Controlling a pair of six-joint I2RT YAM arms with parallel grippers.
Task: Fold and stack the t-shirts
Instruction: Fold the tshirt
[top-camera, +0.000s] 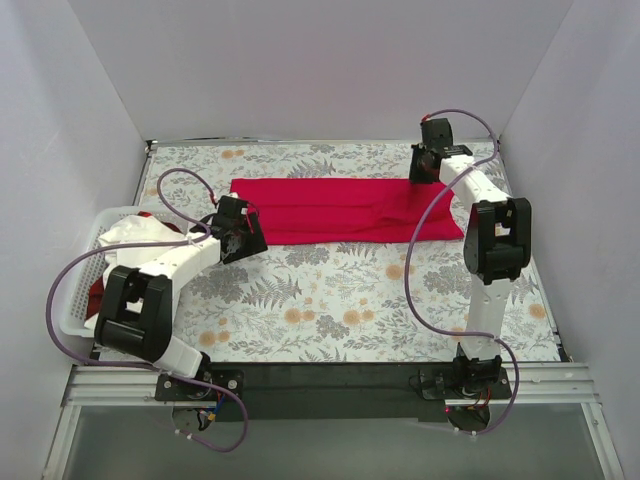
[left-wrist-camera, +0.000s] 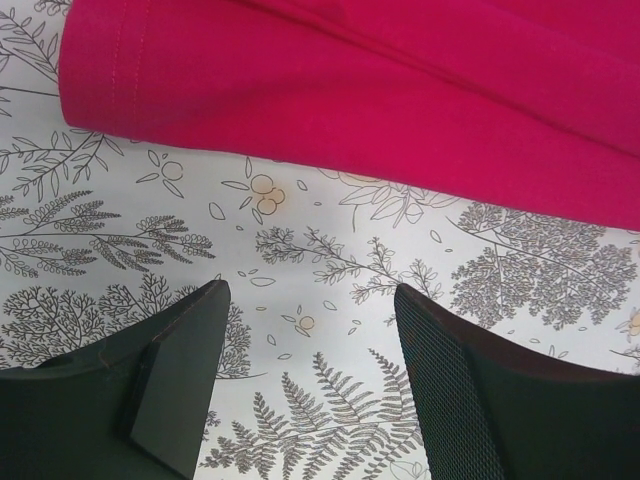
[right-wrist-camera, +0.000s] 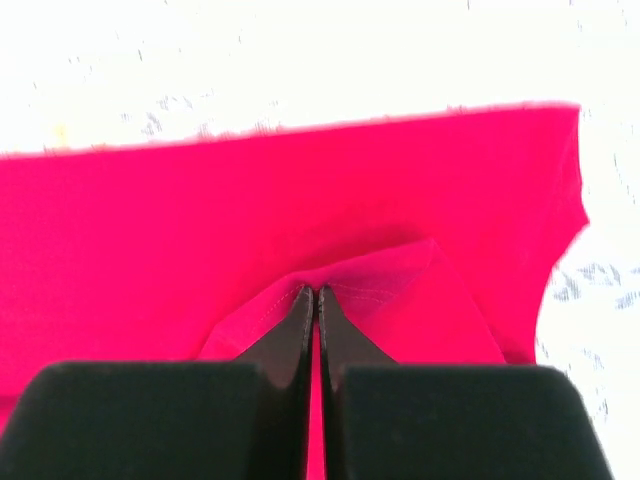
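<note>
- The white slatted plastic basket (top-camera: 78, 290) sits at the left edge of the table. It holds a crumpled white cloth t-shirt (top-camera: 135, 232), and a patch of a second red t-shirt (top-camera: 97, 297) shows on the basket's near side.
- The left gripper (top-camera: 243, 232) hangs just right of the basket, above the grey floral-patterned cloth (top-camera: 330, 300) that covers the table. Its jaws stand well apart and nothing is between them.
- In the left wrist view only patterned cloth lies between the two black fingers (left-wrist-camera: 180, 370). The hemmed left edge of the spread shirt is close beyond the fingertips and does not touch them.
- The crimson red cloth t-shirt (top-camera: 340, 210) lies on the far half of the table, folded into a long flat band running left to right. A lengthwise crease shows along it, and a looser flap lies at its right end.
- This shirt spans the space between the two grippers, with its left end near the left gripper and its right end under the right one.
- The right gripper (top-camera: 428, 165) is at the shirt's far right corner. In the right wrist view its jaws are pressed together, pinching a small raised pucker of the red fabric with a stitched hem at their tips.
</note>
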